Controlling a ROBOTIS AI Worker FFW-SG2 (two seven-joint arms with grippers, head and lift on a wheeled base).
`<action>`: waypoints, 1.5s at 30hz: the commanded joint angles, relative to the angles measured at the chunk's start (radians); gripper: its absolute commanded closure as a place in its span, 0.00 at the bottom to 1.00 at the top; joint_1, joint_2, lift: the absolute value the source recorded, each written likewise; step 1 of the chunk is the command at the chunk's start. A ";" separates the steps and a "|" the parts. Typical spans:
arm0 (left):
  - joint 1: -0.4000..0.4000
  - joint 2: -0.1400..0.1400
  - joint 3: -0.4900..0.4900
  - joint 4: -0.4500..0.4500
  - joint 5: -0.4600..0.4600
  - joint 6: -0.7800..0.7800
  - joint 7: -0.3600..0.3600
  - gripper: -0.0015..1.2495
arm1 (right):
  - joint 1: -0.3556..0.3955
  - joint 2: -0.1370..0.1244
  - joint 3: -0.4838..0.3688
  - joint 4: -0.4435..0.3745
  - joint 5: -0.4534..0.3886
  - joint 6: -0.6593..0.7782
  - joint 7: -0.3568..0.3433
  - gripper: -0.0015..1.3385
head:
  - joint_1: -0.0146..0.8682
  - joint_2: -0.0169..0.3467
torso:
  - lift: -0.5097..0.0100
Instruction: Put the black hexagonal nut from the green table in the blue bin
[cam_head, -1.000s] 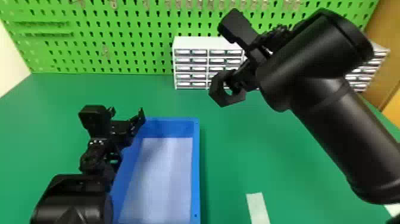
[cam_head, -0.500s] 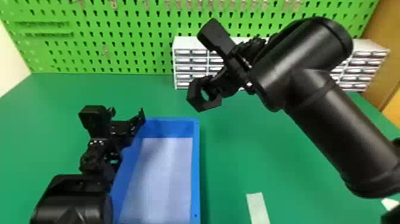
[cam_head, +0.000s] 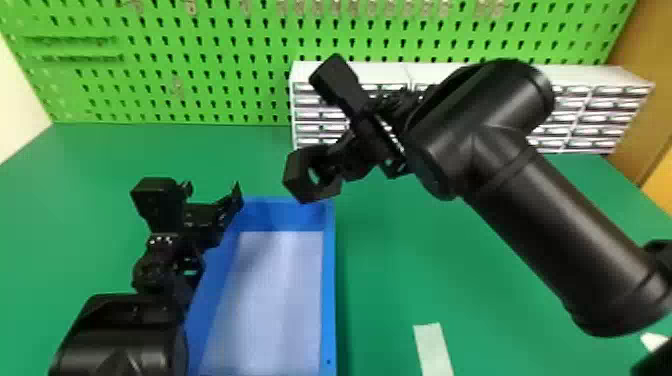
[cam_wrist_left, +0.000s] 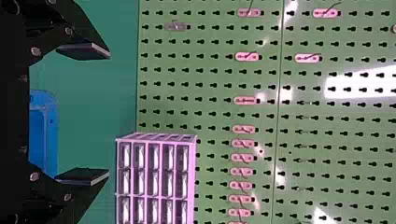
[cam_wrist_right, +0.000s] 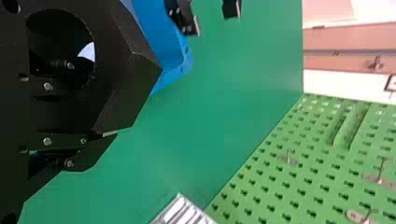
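In the head view my right gripper (cam_head: 340, 160) holds the black hexagonal nut (cam_head: 298, 185) in the air, beyond the far right corner of the blue bin (cam_head: 328, 280). In the right wrist view the nut (cam_wrist_right: 135, 79) is large and tilted, with my right gripper (cam_wrist_right: 86, 114) shut on it; part of the fingers is hidden behind it. My left gripper (cam_head: 212, 200) stands at the bin's far left corner in the head view. Between its fingers is a wide gap in the left wrist view, where my left gripper (cam_wrist_left: 109, 114) is open and holds nothing.
White drawer cabinets (cam_head: 350, 75) stand at the back against the green pegboard (cam_head: 200, 65). A pale strip (cam_head: 432, 350) lies on the green table (cam_head: 400, 280), right of the bin. The bin's floor is whitish.
The right arm has moved left and somewhat lower in the head view, carrying the nut toward the bin's far end. My left arm has kept still.
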 joint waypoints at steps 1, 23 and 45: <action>0.000 0.000 0.001 0.000 0.000 0.000 0.001 0.29 | -0.002 -0.001 0.040 0.041 -0.096 -0.080 -0.031 0.77 | 0.79 0.19 | 0.80; 0.005 0.002 0.009 0.000 0.002 0.000 0.001 0.29 | 0.023 -0.004 0.140 0.127 -0.252 -0.205 -0.109 0.77 | 0.79 0.19 | 0.80; 0.003 0.005 0.007 0.000 0.002 0.000 0.001 0.29 | 0.018 -0.016 0.283 0.133 -0.381 -0.233 -0.171 0.77 | 0.79 0.19 | 0.80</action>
